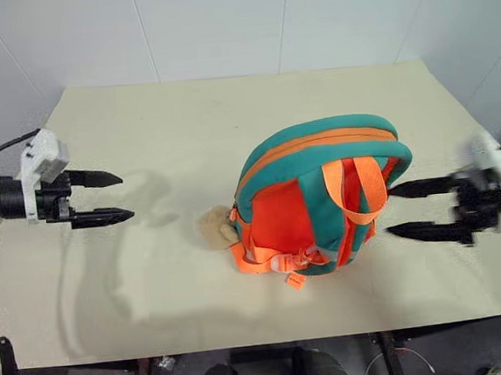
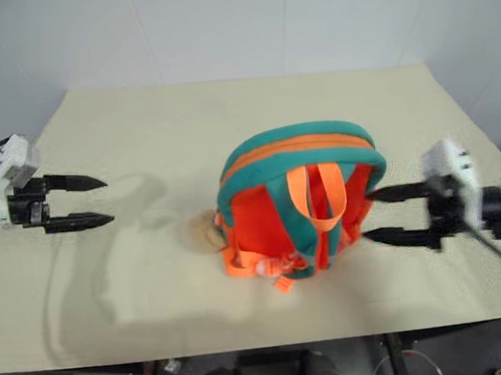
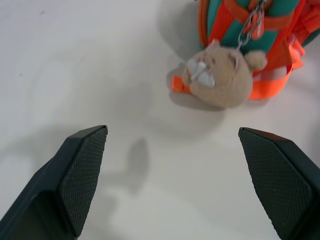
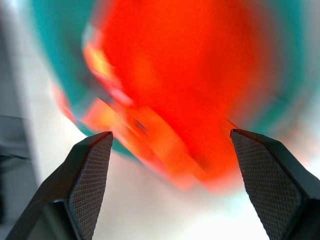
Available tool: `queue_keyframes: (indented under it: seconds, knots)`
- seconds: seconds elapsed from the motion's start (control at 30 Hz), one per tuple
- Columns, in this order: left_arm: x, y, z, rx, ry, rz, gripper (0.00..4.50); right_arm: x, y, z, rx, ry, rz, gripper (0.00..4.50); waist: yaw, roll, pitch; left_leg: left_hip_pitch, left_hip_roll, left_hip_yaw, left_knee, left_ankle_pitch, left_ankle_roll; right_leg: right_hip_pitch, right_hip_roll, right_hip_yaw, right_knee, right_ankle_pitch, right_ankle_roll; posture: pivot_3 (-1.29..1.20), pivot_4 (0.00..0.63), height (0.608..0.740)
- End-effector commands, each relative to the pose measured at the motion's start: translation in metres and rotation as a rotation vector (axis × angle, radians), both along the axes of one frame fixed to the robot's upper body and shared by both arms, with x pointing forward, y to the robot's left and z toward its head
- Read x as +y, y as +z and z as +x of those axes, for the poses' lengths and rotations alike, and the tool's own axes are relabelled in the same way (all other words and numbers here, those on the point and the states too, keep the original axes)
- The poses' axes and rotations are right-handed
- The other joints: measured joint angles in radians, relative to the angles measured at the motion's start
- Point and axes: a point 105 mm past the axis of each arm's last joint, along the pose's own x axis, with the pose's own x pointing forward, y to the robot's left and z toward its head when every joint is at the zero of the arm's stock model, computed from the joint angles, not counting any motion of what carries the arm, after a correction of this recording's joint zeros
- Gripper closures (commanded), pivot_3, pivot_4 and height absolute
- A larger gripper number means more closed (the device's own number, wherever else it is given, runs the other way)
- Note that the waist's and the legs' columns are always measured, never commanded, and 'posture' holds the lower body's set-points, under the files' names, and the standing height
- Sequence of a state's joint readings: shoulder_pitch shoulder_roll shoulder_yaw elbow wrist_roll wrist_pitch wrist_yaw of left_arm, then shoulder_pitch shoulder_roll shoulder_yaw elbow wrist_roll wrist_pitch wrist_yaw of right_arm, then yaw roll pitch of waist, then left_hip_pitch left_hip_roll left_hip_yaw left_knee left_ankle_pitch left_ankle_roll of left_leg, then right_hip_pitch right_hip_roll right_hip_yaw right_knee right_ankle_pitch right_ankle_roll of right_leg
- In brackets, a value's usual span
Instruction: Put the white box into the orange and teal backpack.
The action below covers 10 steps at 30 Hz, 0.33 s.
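Your orange and teal backpack [image 1: 322,199] stands upright mid-table [image 1: 140,127], tan plush toy [image 1: 216,227] at its foot on your left side, left gripper [image 1: 111,197] spread wide and well apart from it, right gripper [image 1: 406,209] spread wide, fingertips just beside the backpack's right side, both empty.

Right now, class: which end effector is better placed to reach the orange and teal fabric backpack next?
The right end effector: open, its fingertips almost at the orange and teal fabric backpack. The left end effector, also open, hangs apart over the beige table.
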<state>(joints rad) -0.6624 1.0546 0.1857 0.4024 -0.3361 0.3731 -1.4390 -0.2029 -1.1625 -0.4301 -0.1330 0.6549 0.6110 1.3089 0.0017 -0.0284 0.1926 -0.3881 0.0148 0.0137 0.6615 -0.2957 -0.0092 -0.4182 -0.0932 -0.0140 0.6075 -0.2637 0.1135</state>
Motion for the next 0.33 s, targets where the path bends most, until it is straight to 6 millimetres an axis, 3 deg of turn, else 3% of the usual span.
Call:
queue_keyframes:
  seconds: [0.03, 0.13, 0.33]
  knots:
    - [0.000, 0.023, -0.006, -0.174, -0.048, -0.084, 0.01, -0.022, 0.026, -0.008, -0.113, -0.032, 0.007, 0.03, 0.000, 0.000, 0.000, 0.000, 0.000, 0.000, 0.000, 0.000, 0.000, 0.000, 0.000, 0.000, 0.000, 0.000, 0.000, 0.00, 0.150, 0.740]
    - [-0.010, 0.031, -0.022, -0.225, -0.192, -0.266, 0.01, -0.033, 0.028, -0.009, -0.146, -0.054, 0.046, 0.03, -0.002, 0.000, 0.000, 0.002, 0.000, 0.000, 0.001, 0.000, 0.000, 0.002, -0.001, 0.000, -0.001, 0.000, 0.001, 0.00, 0.150, 0.740]
    - [-0.011, 0.027, -0.032, -0.231, -0.249, -0.277, 0.01, -0.031, 0.034, -0.008, -0.236, -0.043, 0.113, 0.03, -0.007, 0.000, 0.000, 0.005, 0.001, 0.001, 0.001, 0.000, 0.000, 0.003, 0.000, 0.001, -0.001, 0.001, 0.001, 0.00, 0.150, 0.740]
